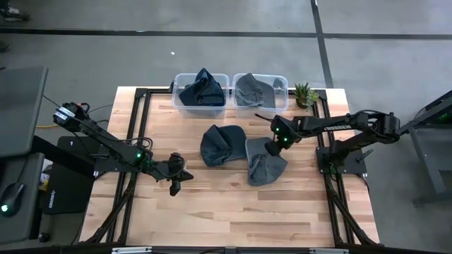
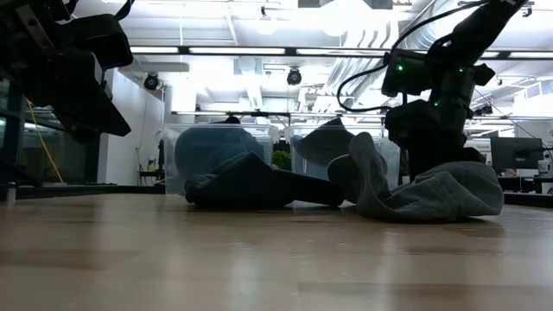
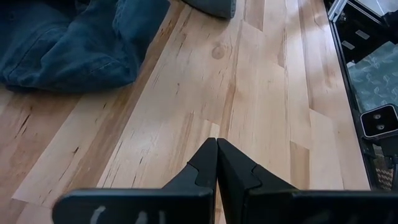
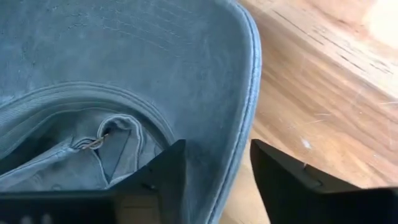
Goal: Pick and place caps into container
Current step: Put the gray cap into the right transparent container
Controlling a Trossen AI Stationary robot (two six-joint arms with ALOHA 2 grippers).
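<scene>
From above, the right gripper (image 1: 271, 148) sits on the grey cap (image 1: 265, 164) mid-desk (image 1: 212, 212), short of the bins (image 1: 260, 90); the left gripper (image 1: 175, 185) idles, pressed together. In the right wrist view, spread fingers (image 4: 280, 180) straddle the brim (image 4: 245, 93); a shallow edge bite could slip off.

Grey cap (image 4: 155, 68) cut off by right wrist view's edges (only brim, inner band show); binned caps' (image 2: 212, 147) shapes blurred behind plastic.
</scene>
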